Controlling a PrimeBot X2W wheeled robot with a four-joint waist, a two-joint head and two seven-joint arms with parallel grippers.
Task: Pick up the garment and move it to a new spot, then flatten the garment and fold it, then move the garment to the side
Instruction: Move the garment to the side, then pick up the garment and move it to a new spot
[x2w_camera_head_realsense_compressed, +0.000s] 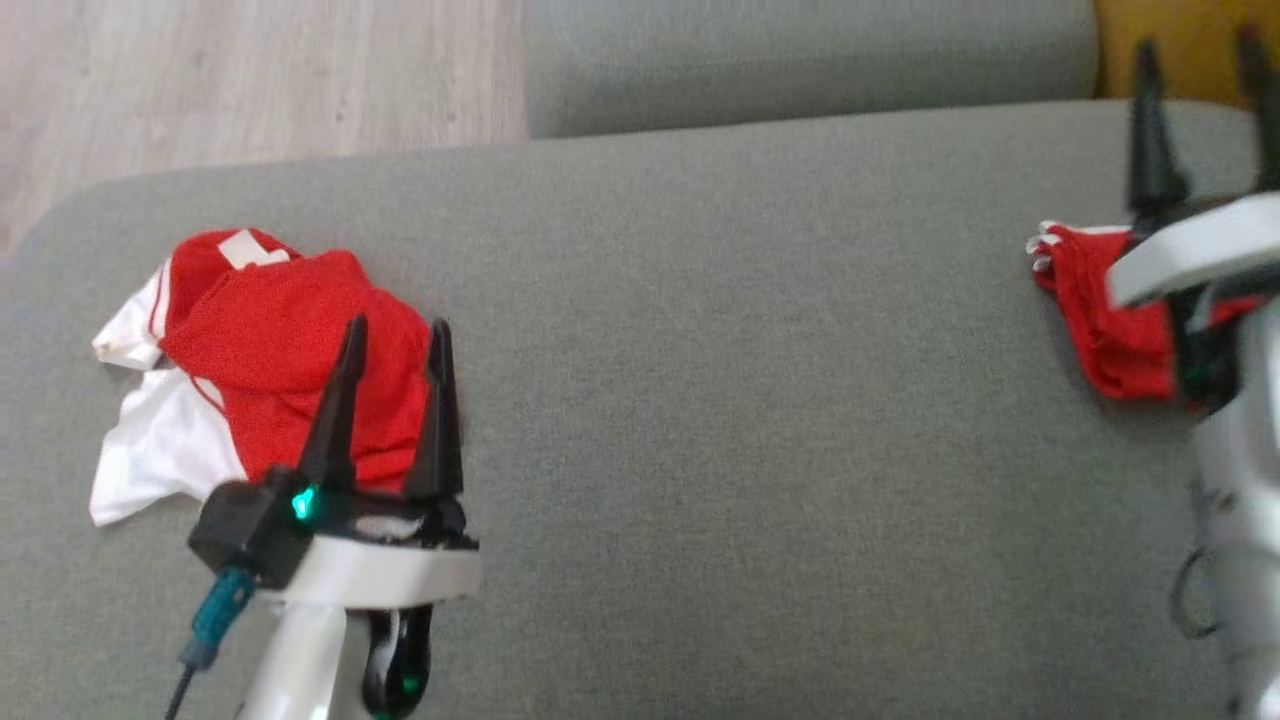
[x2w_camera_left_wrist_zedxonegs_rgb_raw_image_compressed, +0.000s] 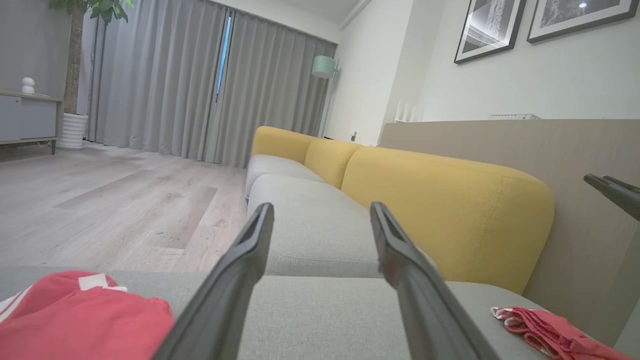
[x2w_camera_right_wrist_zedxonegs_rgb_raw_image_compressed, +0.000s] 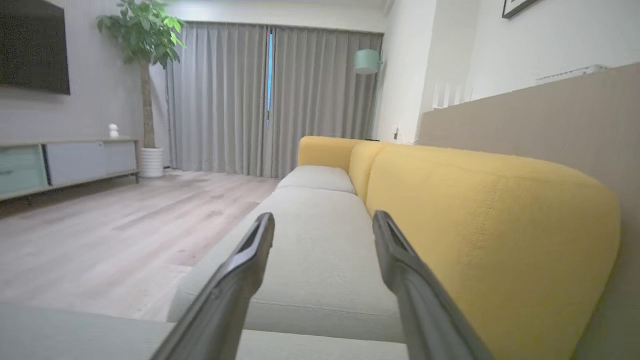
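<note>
grey cushion (x2w_camera_head_realsense_compressed: 750, 400) below, my left gripper (x2w_camera_head_realsense_compressed: 398, 322) and right gripper (x2w_camera_head_realsense_compressed: 1197, 40) gape empty; jersey (x2w_camera_head_realsense_compressed: 290, 340) just left of my left fingers (x2w_camera_head_realsense_compressed: 338, 400) looks light, limp: i'd pinch its red hump.

The grey seat cushion (x2w_camera_head_realsense_compressed: 750, 400) is covered in matt, finely woven cloth, on whose left end a red and white garment (x2w_camera_head_realsense_compressed: 290, 350) of thin, mesh-like fabric (smoother on the white parts) is seen, while beyond the cushion a pale, dull-finished wood-grain floor (x2w_camera_head_realsense_compressed: 250, 80) is laid.
</note>
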